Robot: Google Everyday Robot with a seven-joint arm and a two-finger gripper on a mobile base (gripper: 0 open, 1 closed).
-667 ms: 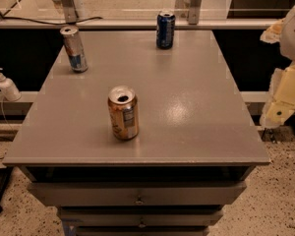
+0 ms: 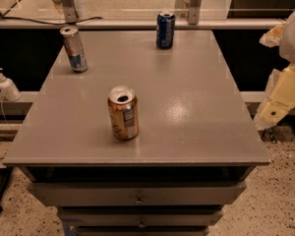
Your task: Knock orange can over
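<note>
The orange can [image 2: 123,113] stands upright on the grey table [image 2: 187,107], near the front and left of the middle. It is golden-orange with a silver open top and a whitish label panel. My gripper [image 2: 278,102] shows as cream-coloured parts at the right edge of the view. It is off the table's right side, level with the can and far from it. Nothing is held that I can see.
A dark blue can [image 2: 165,29] stands at the table's back edge. A slim silver-and-blue can [image 2: 74,49] stands at the back left. A white pump bottle [image 2: 7,85] sits on a ledge to the left. Drawers [image 2: 137,195] are below the tabletop.
</note>
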